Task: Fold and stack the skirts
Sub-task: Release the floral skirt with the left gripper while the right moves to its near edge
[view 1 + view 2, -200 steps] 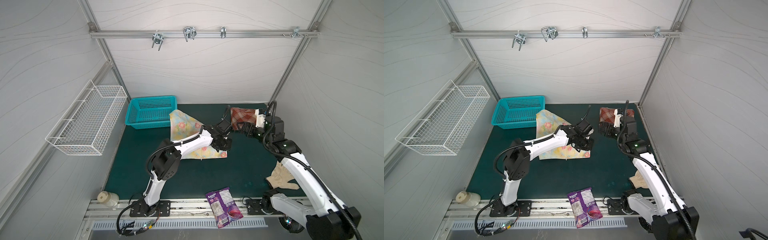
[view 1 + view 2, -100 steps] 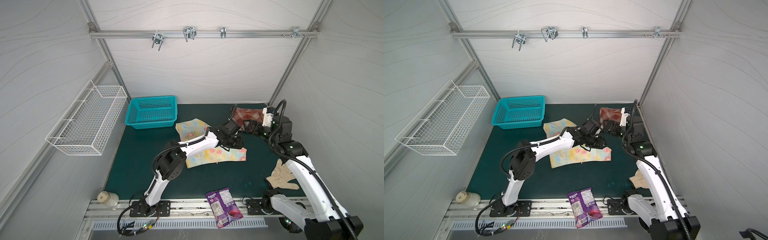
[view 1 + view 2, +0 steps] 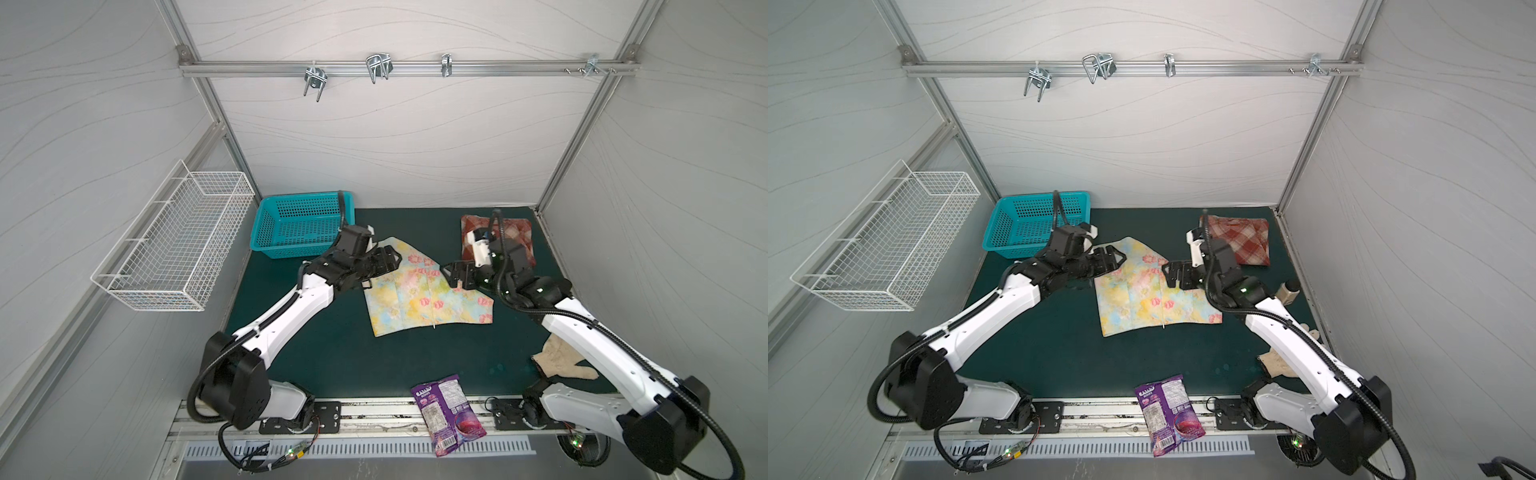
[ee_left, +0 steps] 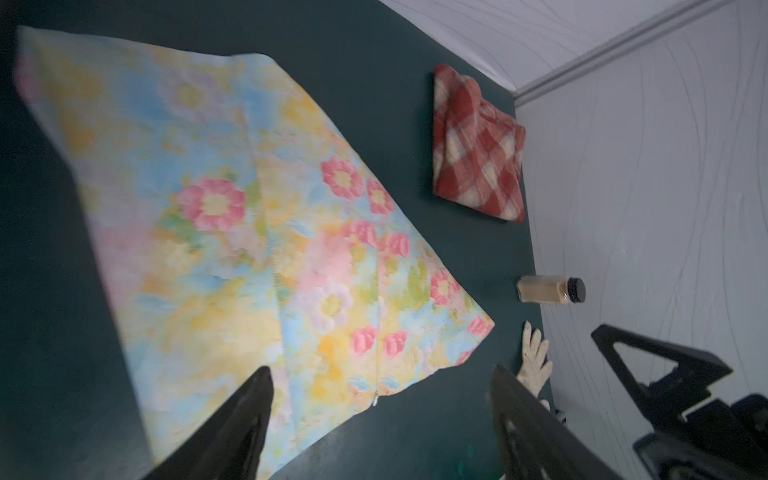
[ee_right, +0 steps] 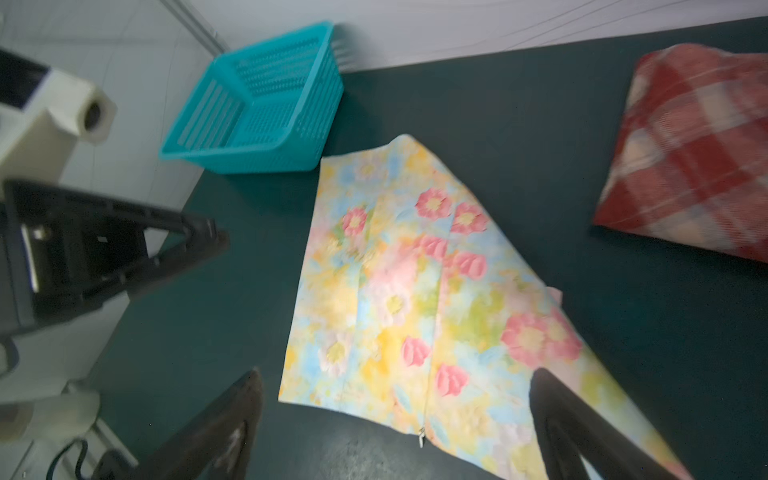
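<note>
We count two skirts on the green bench (image 3: pixel 316 345), and they are not stacked. The flowered skirt (image 3: pixel 428 299) lies flat in the middle of the bench, its pale yellow and blue cloth dotted with pink flowers and its zipper pull at the near edge. The plaid skirt (image 3: pixel 517 232), red and cream, sits folded in the far right corner, with a strip of bare bench between it and the flowered one.

We see two arms, each ending in one tool. The left tool (image 3: pixel 387 258) hangs over the far left corner of the flowered skirt with its fingers spread wide and nothing between them. The right tool (image 3: pixel 452 271) hangs over that skirt's far right edge, likewise spread and empty. We cannot tell from the top views whether either one touches the cloth.

We also count two baskets: one teal basket (image 3: pixel 297 228) on the far left of the bench and one wire basket (image 3: pixel 174 245) on the left wall. One purple snack bag (image 3: pixel 446 409) lies over the near edge, one cream glove (image 3: pixel 559 361) lies near right, and one jar (image 3: pixel 1287 293) lies by the right wall.
</note>
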`<move>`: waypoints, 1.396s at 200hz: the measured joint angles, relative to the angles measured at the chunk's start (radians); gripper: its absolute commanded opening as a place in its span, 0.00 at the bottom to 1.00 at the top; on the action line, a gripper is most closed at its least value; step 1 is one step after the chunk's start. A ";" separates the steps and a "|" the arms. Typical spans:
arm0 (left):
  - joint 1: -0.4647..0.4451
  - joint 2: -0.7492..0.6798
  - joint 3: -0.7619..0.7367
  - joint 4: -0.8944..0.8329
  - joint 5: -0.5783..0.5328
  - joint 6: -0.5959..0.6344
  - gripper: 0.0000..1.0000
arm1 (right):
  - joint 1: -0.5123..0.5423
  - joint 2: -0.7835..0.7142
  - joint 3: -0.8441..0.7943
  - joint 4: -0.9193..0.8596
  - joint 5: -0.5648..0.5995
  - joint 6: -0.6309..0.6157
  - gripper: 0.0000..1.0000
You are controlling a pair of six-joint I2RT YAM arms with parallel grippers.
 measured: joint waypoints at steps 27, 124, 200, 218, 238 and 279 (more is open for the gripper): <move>0.132 -0.123 -0.136 -0.008 0.006 -0.022 0.99 | 0.175 0.111 0.004 0.016 0.091 -0.003 0.99; 0.492 -0.364 -0.409 -0.022 0.160 -0.066 0.99 | 0.572 0.588 0.220 0.035 0.320 -0.002 0.92; 0.568 -0.403 -0.454 -0.019 0.231 -0.064 0.99 | 0.607 0.817 0.367 0.002 0.338 0.016 0.79; 0.583 -0.401 -0.462 -0.018 0.246 -0.064 0.99 | 0.607 0.848 0.384 -0.011 0.342 0.021 0.74; 0.598 -0.400 -0.465 -0.012 0.264 -0.063 0.99 | 0.607 0.875 0.394 -0.018 0.342 0.024 0.68; 0.619 -0.400 -0.473 -0.001 0.289 -0.063 0.99 | 0.604 0.909 0.414 -0.031 0.342 0.040 0.59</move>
